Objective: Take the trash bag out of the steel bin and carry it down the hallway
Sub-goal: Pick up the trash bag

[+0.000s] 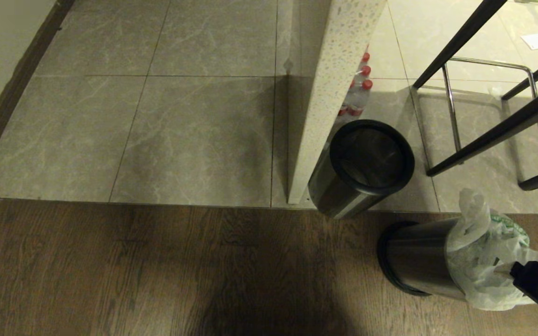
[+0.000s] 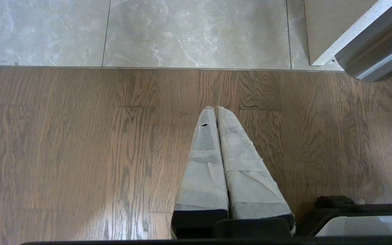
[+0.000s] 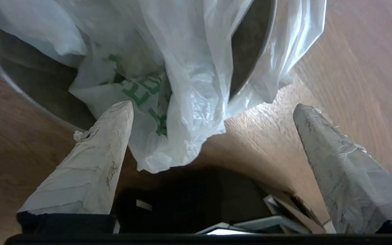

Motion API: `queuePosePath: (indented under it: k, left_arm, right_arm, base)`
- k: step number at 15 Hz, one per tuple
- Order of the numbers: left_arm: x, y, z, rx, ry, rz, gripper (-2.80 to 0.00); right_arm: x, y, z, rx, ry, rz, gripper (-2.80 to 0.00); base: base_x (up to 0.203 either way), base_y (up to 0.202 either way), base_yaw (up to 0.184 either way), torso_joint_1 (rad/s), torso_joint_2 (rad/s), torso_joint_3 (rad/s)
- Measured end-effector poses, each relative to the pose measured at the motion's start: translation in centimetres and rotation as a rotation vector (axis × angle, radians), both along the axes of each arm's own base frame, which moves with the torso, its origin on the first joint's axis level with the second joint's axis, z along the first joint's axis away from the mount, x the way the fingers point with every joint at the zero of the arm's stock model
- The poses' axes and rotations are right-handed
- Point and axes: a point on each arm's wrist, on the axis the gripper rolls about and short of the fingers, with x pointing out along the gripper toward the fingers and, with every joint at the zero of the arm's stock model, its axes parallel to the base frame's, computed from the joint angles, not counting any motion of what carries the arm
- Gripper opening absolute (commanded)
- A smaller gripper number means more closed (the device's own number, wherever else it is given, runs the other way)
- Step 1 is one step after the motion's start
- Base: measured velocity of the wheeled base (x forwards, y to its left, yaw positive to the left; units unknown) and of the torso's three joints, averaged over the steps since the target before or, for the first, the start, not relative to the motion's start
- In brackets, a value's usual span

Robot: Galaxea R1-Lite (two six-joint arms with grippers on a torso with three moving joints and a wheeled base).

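Your right gripper (image 3: 213, 109) has its fingers spread wide at the mouth of the steel bin (image 1: 416, 261), which stands upright on the dark wood floor, so the loose trash bag (image 3: 182, 85) spilling out sits between them, ready to pinch. Your left gripper (image 2: 216, 108) hangs parked, fingers pressed together. Beyond lies the hallway (image 1: 157, 107), where the bag must go.

Trash bag (image 1: 481, 254) draped over steel bin (image 1: 416, 256) mouth; right end effector (image 1: 523, 273) touching bag.
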Motion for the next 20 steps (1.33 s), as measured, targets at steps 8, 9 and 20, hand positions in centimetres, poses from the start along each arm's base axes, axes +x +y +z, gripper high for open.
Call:
queuePosePath:
  k: [8,9,20]
  left_arm:
    - [0.0,0.0,0.0,0.0,0.0,0.0,-2.8]
    - [0.0,0.0,0.0,0.0,0.0,0.0,-2.8]
    - [0.0,0.0,0.0,0.0,0.0,0.001,-2.8]
  right_arm:
    - [1.4,-0.8,-0.6,0.037,-0.033,0.005,0.0]
    - [1.5,-0.9,-0.7,0.039,-0.028,0.005,0.0]
    - [5.2,-1.8,-0.5,0.055,-0.171,0.086,0.0]
  base:
    - [0.0,0.0,0.0,0.0,0.0,0.0]
    - [0.0,0.0,0.0,0.0,0.0,0.0]
    - [0.0,0.0,0.0,0.0,0.0,0.0]
